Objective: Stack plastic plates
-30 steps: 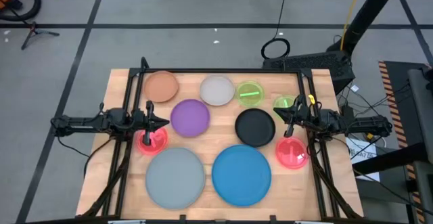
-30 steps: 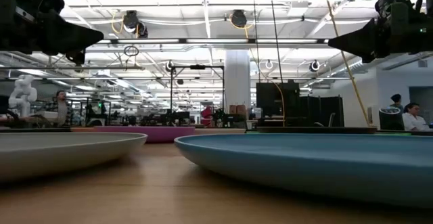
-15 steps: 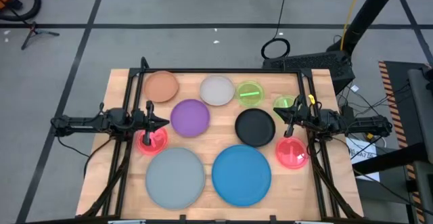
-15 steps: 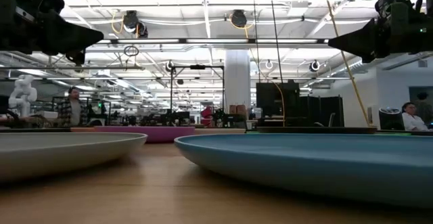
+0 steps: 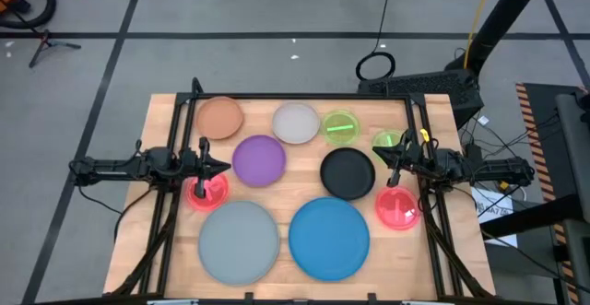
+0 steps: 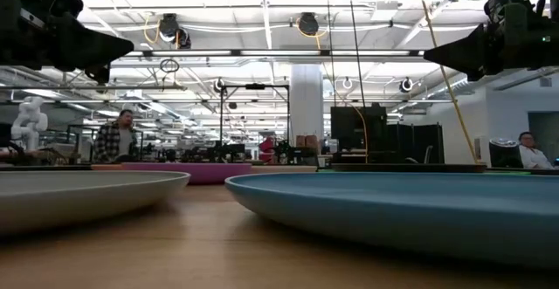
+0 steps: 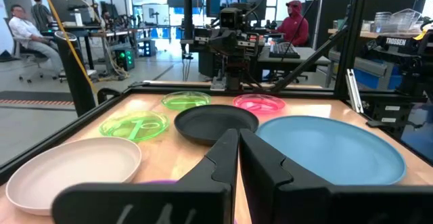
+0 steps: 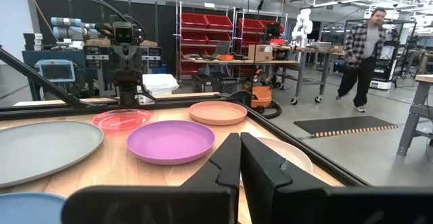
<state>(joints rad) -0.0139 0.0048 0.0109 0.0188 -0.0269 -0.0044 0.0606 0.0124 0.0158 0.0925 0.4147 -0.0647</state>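
Plates (image 5: 330, 236) lie unstacked across my counter (image 5: 166, 250), blue at 6 o'clock; left end effector (image 5: 224, 167) at 9 and right end effector (image 5: 381, 155) at 3 hover, fingers together.

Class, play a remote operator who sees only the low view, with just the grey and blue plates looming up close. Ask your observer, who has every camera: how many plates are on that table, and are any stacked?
Observer: From above, ten plates lie singly on the table; none is stacked.
Operator: What small ones sit beyond my grey and blue plates?
Observer: Two pink plates, one beside the left arm and one beside the right arm, and two green plates towards the far right.
Operator: Are the grippers carrying anything?
Observer: No. The wrist views show the left gripper and the right gripper both shut and empty.
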